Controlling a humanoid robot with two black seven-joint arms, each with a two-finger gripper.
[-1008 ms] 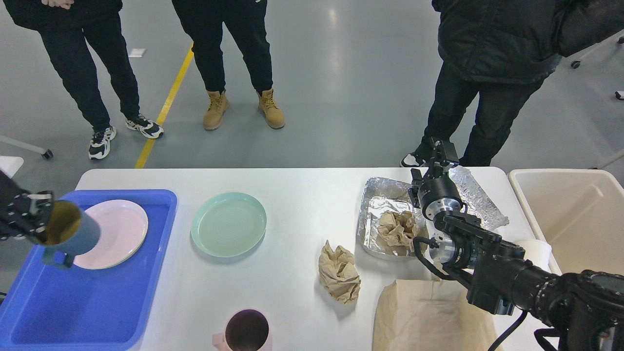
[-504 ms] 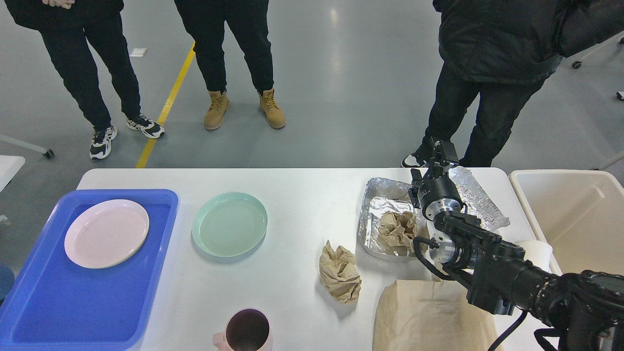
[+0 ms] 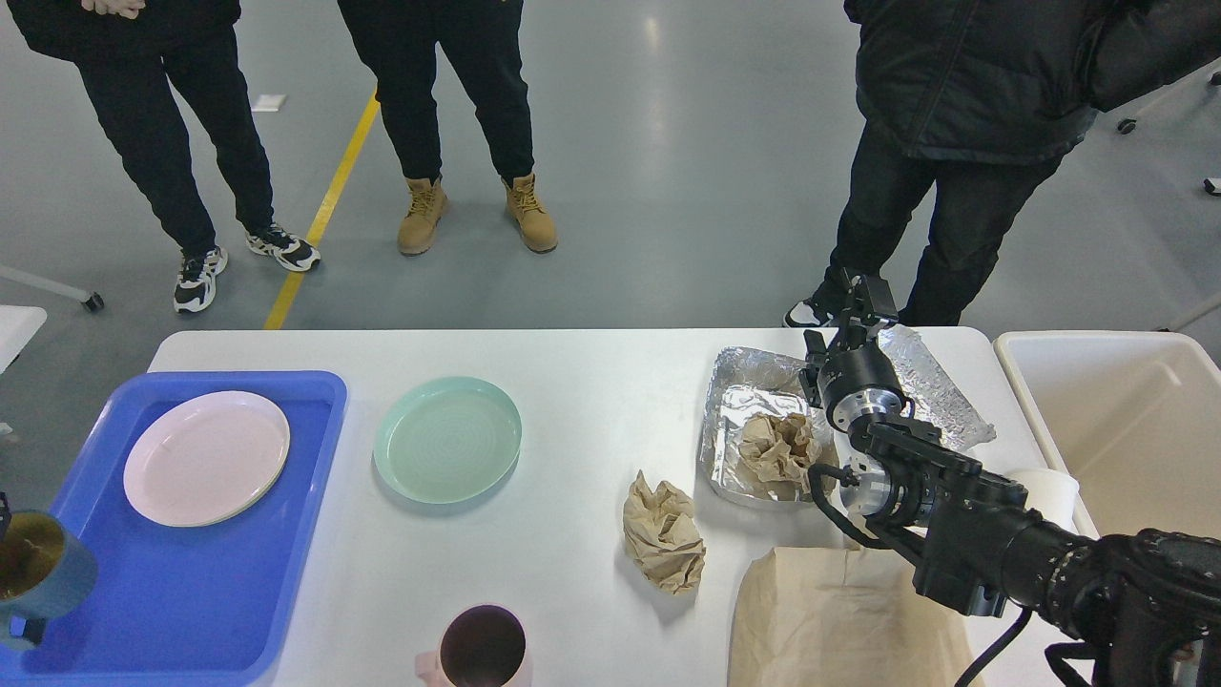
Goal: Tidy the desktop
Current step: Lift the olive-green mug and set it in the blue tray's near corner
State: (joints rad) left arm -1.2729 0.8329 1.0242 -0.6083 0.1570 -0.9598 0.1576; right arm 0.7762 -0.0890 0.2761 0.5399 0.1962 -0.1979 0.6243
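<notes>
Two crumpled papers [image 3: 665, 534] remain toward the desktop's [image 3: 572, 363] right edge; right gripper [image 3: 863, 298] near far-right corner, opening indiscernible; left gripper unseen; pink cup [image 3: 482, 649] stands on the desktop.

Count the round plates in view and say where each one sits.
2. The pale pink round plate lies in the blue plastic tray; the mint green round plate rests on the white desktop, right of that tray.

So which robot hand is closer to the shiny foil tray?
The right. The right gripper hovers at the foil tray's far right corner. The left gripper is out of view, past the blue tray at the table's other end.
</notes>
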